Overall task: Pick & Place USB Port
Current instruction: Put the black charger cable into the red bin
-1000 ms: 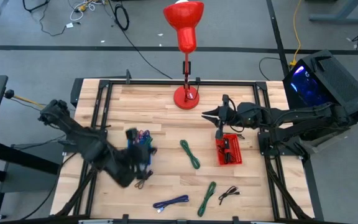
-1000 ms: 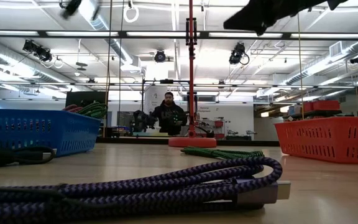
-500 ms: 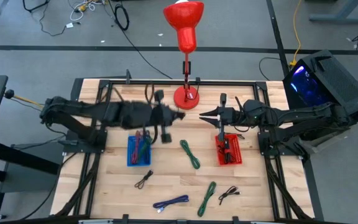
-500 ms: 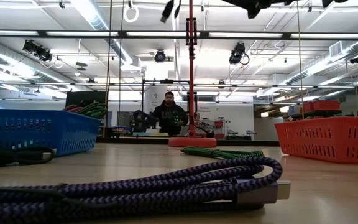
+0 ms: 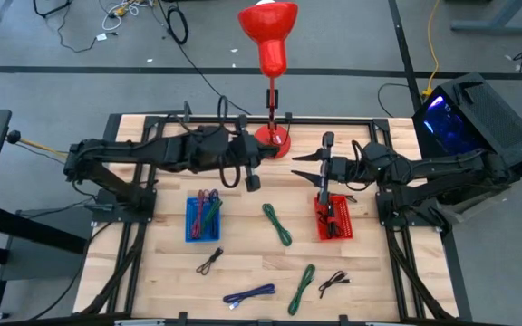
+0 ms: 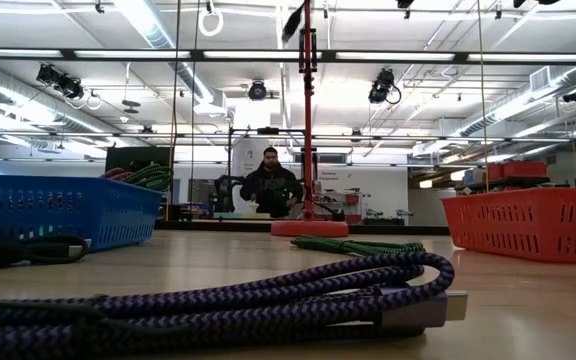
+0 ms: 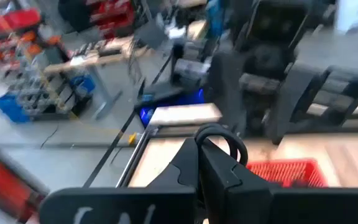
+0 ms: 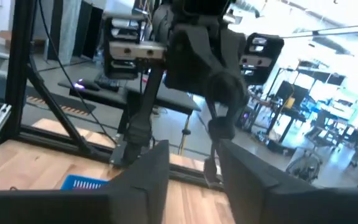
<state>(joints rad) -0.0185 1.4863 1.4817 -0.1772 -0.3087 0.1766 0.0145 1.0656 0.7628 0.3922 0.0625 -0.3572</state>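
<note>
Purple cable (image 6: 268, 290): lower frame in the low view, flat on the table, untouched.
Green cable (image 5: 277, 224): frame centre, between blue basket (image 5: 204, 218) and red basket (image 5: 333, 217).
Left gripper (image 5: 250, 172): upper centre, airborne; fingers shut.
Right gripper (image 5: 322, 178): over the red basket's upper edge, fingers parted, empty.
Advice: descend squarely over one cable's middle before closing.
Hidden: USB plugs indistinct.

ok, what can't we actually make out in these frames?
- Red basket contents: high view shows only small dark shapes, partly under the right gripper.
- Blue basket contents: low view's wall hides most.
- Black cable: connector type too small.
</note>
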